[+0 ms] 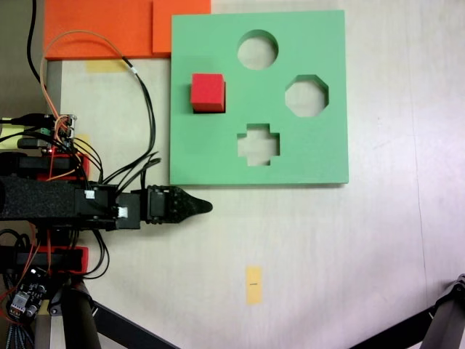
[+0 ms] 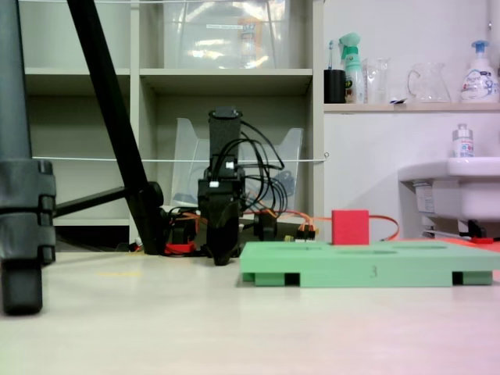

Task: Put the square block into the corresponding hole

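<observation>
The square block (image 1: 208, 91), a bright red foam cube, stands upright on the left part of the green foam board (image 1: 218, 156). It covers the square cutout, which is hidden under it. In the low fixed view the square block (image 2: 350, 227) rises almost its full height above the board (image 2: 351, 269). My gripper (image 1: 205, 206) lies off the board, just below its lower left corner, pointing right. Its jaws meet in one dark tip with nothing between them. From the low fixed view the gripper (image 2: 223, 256) hangs close to the table, left of the board.
Round (image 1: 257, 49), octagonal (image 1: 306, 95) and cross-shaped (image 1: 259, 143) cutouts lie open on the board. Two orange foam slabs (image 1: 94, 25) sit at the top left. A yellow tape mark (image 1: 253, 283) is on the table. Tripod legs (image 2: 117, 125) and loose cables (image 1: 138, 87) surround the arm's base.
</observation>
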